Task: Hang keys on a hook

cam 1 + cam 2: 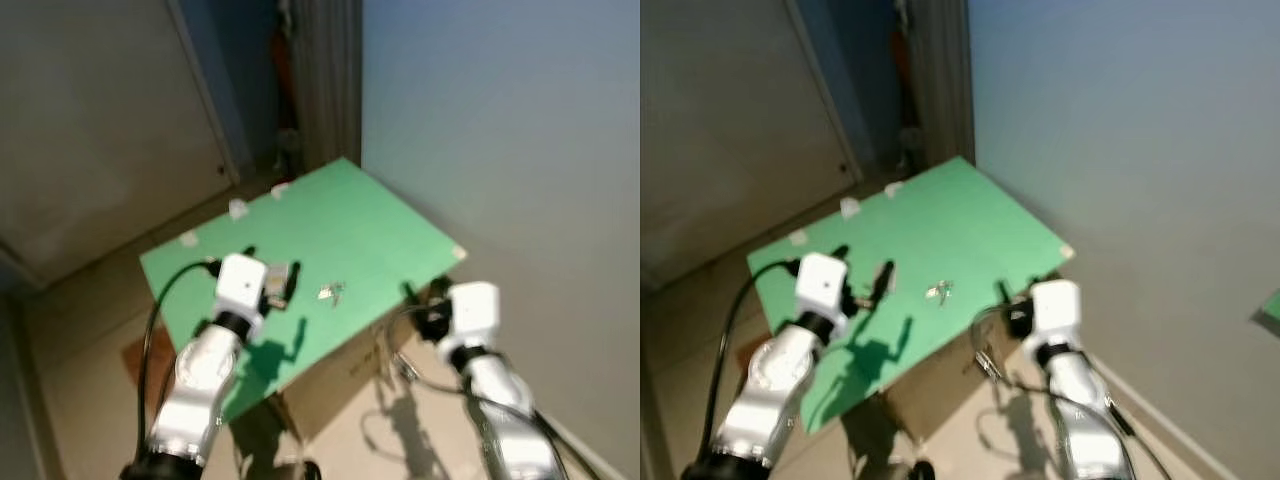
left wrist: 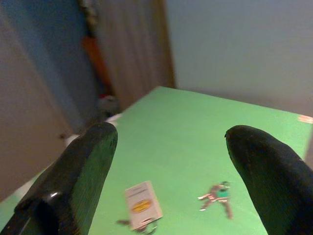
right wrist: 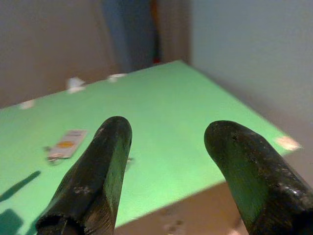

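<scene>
A small bunch of keys with a green bit lies near the middle of a green board; the left wrist view has the keys ahead on the board. A white tag with a yellow label lies just to their left. My left gripper hovers open over the board, close beside the tag, its two fingers wide apart and nothing between them. At the board's near right edge my right gripper is open and holds nothing. One of its fingers partly hides the keys.
The board rests on a cardboard box on a pale floor. A blue-grey wall rises close on the right, a door panel at the back left. White tape scraps mark the board's far edge. Cables hang by the box.
</scene>
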### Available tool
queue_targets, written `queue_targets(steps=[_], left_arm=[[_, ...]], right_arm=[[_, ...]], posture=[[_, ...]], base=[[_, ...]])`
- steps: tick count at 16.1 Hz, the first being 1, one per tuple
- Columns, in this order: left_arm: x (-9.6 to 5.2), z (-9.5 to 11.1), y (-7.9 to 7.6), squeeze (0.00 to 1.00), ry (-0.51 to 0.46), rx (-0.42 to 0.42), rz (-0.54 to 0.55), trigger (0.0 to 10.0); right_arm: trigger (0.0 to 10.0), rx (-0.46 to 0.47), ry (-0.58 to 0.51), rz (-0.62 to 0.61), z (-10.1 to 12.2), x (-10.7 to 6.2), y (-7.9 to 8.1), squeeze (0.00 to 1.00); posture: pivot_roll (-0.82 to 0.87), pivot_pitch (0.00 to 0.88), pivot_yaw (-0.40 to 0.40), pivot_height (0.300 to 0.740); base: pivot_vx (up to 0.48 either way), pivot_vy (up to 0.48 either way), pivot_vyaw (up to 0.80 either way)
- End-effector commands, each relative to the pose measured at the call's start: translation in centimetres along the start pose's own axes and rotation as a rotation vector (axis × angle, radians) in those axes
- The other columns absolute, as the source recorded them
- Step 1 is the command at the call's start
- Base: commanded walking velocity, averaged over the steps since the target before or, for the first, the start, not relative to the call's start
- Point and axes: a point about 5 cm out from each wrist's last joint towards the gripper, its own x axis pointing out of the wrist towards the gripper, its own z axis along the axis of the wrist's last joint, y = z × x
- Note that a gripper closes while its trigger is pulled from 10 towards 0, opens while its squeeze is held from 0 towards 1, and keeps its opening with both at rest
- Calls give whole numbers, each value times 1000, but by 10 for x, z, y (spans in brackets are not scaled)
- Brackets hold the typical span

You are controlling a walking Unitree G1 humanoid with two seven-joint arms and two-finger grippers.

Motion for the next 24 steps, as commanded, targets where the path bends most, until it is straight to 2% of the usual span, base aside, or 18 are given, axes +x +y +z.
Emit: queue_targets(steps=[1,3,4,7,10,12,13,16,17,18,24], left_arm=[[0,2,-1,0,-11,-12,-4,10000],[2,2,-1,0,-11,-8,0,10000],[3,1,-1,0,-9,-8,7,10000],[4,2,-2,0,-10,-1,6,10000],[5,1,-4,0,-8,5,-9,10000],[5,1,-4,0,-6,-4,-2,10000],[5,2,-3,0,-20,-13,11,10000],[6,3,-4,0,-16,6,9,10000],[6,3,-2,0,-18,-12,27,10000],[7,4,2,0,-17,-41,53,10000],[7,3,0,0,-14,-22,59,10000]], right_arm=[[10000,-2,-4,-6,2,-1,-3,0],[10000,-72,35,-17,-1,3,-2,0],[10000,-60,29,8,-2,4,0,1000],[10000,-87,22,-6,1,5,-2,1000],[10000,-50,12,0,3,6,-2,1000],[10000,-91,30,-25,2,5,-3,1000],[10000,-84,37,-33,0,5,-3,0],[10000,-77,48,-49,-2,4,-7,0],[10000,-78,49,-53,-2,4,-7,0],[10000,-79,49,-53,-2,4,-6,0],[10000,-78,55,-46,-3,4,-4,0]], posture=[[-226,47,129,740],[-227,36,125,740],[-228,33,121,740],[-229,36,121,740],[-229,42,123,740],[-230,47,125,740],[-231,48,126,740],[-231,49,127,740],[-230,50,128,740],[-230,51,128,740],[-227,54,128,740]], base=[[0,0,681],[0,0,309],[0,0,0],[0,0,0],[0,0,0],[0,0,0],[0,0,0],[0,0,0],[0,0,0],[424,0,0],[420,0,0]])
